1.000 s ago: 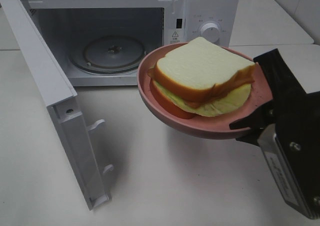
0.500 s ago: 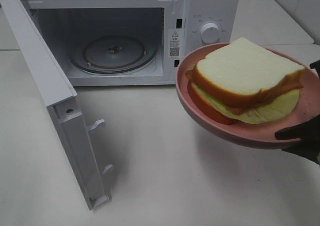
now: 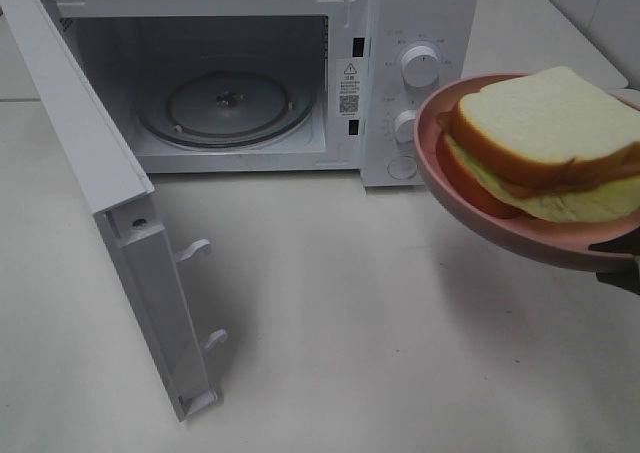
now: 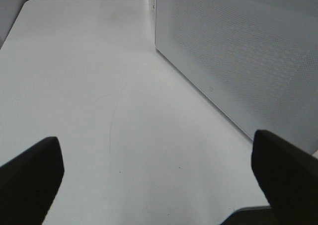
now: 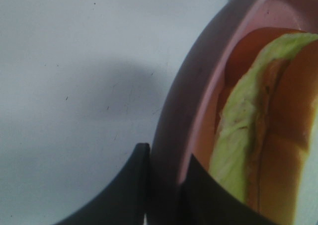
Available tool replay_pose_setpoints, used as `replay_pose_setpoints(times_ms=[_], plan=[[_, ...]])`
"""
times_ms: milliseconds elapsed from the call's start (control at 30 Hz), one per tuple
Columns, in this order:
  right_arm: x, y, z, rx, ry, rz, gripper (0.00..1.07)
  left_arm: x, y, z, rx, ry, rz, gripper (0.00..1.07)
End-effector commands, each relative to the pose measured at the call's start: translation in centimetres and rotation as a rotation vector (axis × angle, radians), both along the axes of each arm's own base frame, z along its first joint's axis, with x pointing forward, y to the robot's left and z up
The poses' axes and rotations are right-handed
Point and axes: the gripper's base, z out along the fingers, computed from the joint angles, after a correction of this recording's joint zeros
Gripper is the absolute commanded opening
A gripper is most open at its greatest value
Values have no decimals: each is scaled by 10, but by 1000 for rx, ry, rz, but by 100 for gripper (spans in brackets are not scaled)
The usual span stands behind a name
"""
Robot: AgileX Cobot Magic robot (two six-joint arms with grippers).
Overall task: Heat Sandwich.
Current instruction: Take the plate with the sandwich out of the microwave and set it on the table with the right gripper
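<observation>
The right gripper (image 5: 164,185) is clamped on the rim of the pink plate (image 5: 171,135), one dark finger under the outside wall, the other inside the dish, and the plate rides up in the air on that pinch alone. From the high camera only a sliver of that gripper (image 3: 618,263) shows at the right edge, under the plate. Over on the other side, the left gripper (image 4: 159,183) hangs with its jaws spread wide, holding nothing, fingertips (image 4: 30,178) well apart.
</observation>
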Motion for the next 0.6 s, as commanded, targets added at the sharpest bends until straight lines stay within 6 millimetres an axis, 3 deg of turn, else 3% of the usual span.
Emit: replay_pose_setpoints(times_ms=[33,600], plan=[[2,-2,5,26,-43,-49,0,-1,-1,0,-12,-8,3,97],[3,-23,3,-11,-21,-360,0,-1,-1,0,-12,-8,3,97]])
